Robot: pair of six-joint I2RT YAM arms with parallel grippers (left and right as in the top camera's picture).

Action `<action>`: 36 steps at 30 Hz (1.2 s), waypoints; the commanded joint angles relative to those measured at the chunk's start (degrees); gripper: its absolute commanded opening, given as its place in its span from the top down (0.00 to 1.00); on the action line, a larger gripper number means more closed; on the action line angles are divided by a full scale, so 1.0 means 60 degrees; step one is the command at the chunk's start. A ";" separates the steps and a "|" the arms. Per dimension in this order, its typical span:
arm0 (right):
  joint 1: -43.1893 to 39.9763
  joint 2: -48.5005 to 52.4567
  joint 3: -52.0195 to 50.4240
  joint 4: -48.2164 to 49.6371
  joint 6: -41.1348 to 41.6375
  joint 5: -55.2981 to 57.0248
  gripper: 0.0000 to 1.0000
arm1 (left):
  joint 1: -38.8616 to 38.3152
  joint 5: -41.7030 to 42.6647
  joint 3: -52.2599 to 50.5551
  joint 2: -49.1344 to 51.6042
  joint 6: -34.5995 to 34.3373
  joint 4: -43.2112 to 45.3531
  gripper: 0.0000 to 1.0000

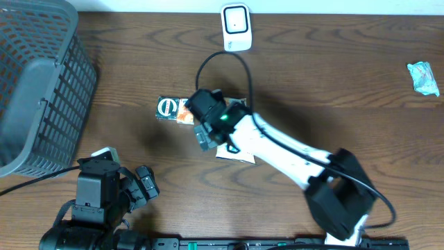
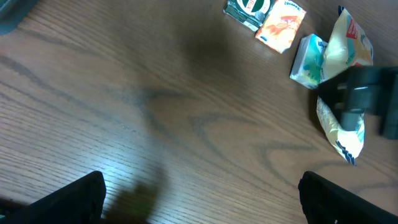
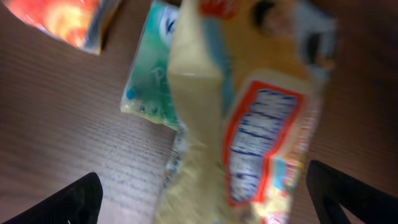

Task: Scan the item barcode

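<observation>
Grasp step: right gripper, jaws apart, straddles the blurred pouch, seemingly lying on the tabletop mid-pile. Next: clamp it, present it to the scanner. Left gripper apart, idle.

Wooden table, grey basket, white scanner, snack packets, teal wrapper

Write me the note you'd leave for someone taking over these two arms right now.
Left gripper: open, empty, high over bare table.
Right gripper: open, over the pale snack bag, not clamped on it.
Items: the snack bag, a teal pack, an orange pack and a green pack lie together mid-table. The white scanner stands at the far edge.
Done: nothing is held or at the scanner.
Left: grasp an item and show its barcode to the scanner.
</observation>
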 commanded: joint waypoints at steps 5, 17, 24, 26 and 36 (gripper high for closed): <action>0.0310 0.1144 0.0062 -0.0124 0.0189 0.1698 0.01 | 0.0022 -0.0084 -0.0022 -0.0036 0.0018 -0.0025 0.02; 0.0098 0.1464 0.0058 -0.0437 0.0189 0.1938 0.32 | 0.0022 -0.0084 -0.0022 -0.0036 0.0018 -0.0025 0.02; -0.0149 0.1461 0.0058 -0.0441 0.0186 0.0750 0.99 | 0.0022 -0.0084 -0.0022 -0.0036 0.0018 -0.0025 0.02; -0.0280 0.1399 0.0084 -0.0532 0.0186 0.0492 0.99 | 0.0022 -0.0084 -0.0022 -0.0036 0.0018 -0.0025 0.02; -0.2335 -0.0466 0.0095 -0.0860 -0.0823 -0.3082 0.99 | 0.0022 -0.0084 -0.0022 -0.0036 0.0018 -0.0025 0.02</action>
